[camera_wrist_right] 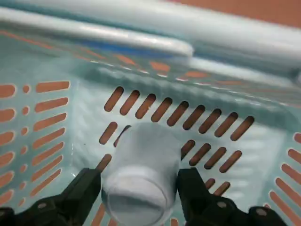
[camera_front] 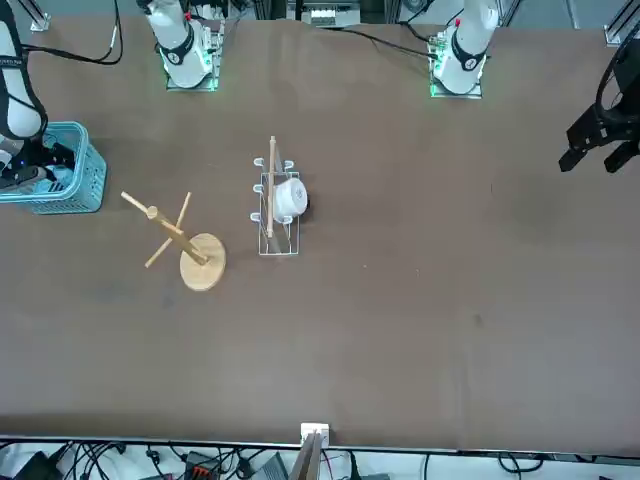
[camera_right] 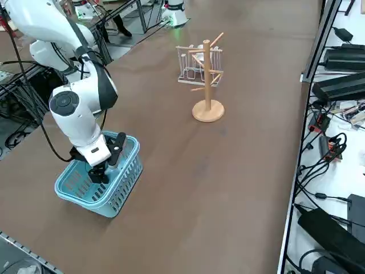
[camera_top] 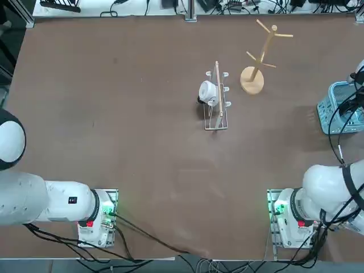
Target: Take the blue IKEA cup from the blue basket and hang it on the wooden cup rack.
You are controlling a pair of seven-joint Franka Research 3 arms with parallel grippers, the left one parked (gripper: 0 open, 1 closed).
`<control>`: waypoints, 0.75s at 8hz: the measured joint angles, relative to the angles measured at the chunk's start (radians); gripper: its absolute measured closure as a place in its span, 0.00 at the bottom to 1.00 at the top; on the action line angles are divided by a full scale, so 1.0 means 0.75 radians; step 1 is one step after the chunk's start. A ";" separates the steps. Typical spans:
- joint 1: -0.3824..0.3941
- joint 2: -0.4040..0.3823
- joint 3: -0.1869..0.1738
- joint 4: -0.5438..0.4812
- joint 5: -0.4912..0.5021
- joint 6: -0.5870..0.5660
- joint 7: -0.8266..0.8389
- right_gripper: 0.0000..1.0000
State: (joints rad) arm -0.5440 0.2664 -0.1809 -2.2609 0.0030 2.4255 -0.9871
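the right claw (camera_wrist_right: 137,176) is open inside the blue basket (camera_right: 123,191). the blue cup (camera_wrist_right: 146,146) is in there too, between its 2 fingers, its long way running out between them.

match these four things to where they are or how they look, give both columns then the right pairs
1. blue basket
2. wooden cup rack
3. white cup
4. right gripper

A. on the silver wire rack
B. round disc base, angled pegs
C. fingers on either side of the blue cup
D. slatted openwork sides

1-D, 2-B, 3-A, 4-C
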 joint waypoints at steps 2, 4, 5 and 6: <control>0.000 0.000 0.000 0.000 0.000 -0.004 -0.001 0.02; 0.000 0.000 0.000 0.000 0.000 -0.004 -0.011 0.11; 0.000 0.000 0.000 0.002 0.000 -0.006 -0.017 0.14; 0.000 0.000 0.000 0.003 0.000 -0.007 -0.021 0.14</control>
State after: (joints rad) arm -0.5443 0.2662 -0.1809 -2.2586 0.0030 2.4200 -1.0032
